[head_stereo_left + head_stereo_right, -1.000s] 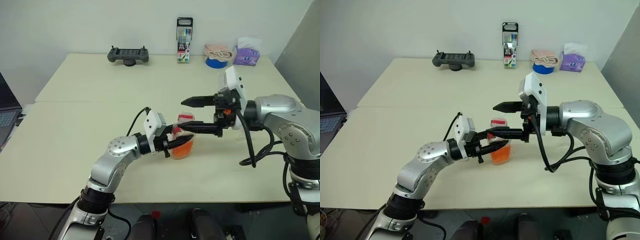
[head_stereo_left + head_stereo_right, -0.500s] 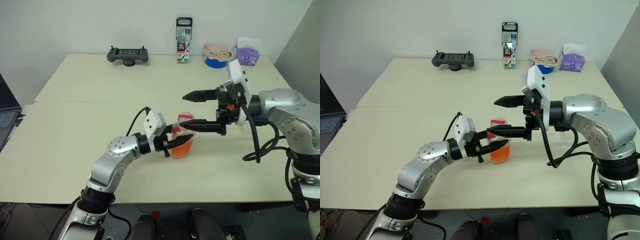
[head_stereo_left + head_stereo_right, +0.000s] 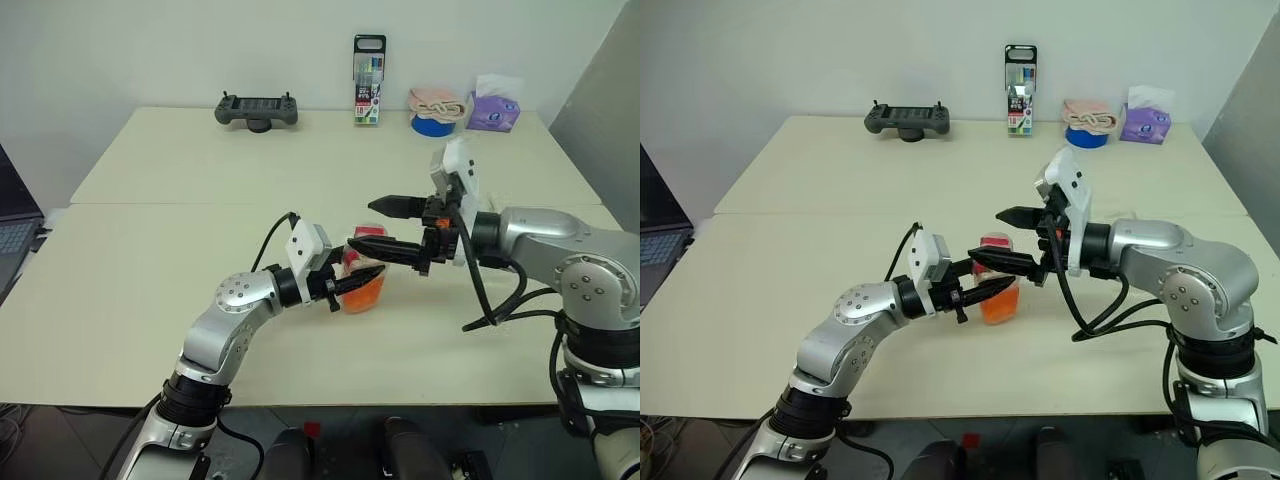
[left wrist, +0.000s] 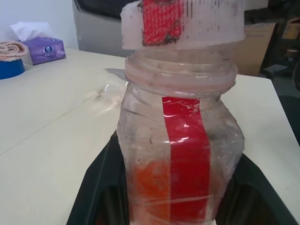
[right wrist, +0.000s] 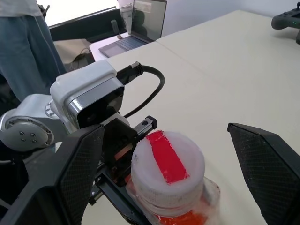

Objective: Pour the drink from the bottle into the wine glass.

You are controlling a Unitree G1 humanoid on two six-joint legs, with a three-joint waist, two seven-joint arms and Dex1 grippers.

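Capped bottle (image 4: 180, 140) of orange drink (image 3: 366, 293) in left claw (image 3: 362, 281); right claw (image 3: 372, 222) wide apart around cap (image 5: 167, 161).

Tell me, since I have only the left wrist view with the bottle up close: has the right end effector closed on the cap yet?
Observer: No. The right end effector is open. The right wrist view shows one finger on each side of the red-and-white cap, with a gap on both sides.
Operator: Is anyone near the table?
Observer: Yes. The right wrist view shows a person in jeans standing beyond the table's edge, near an open laptop.
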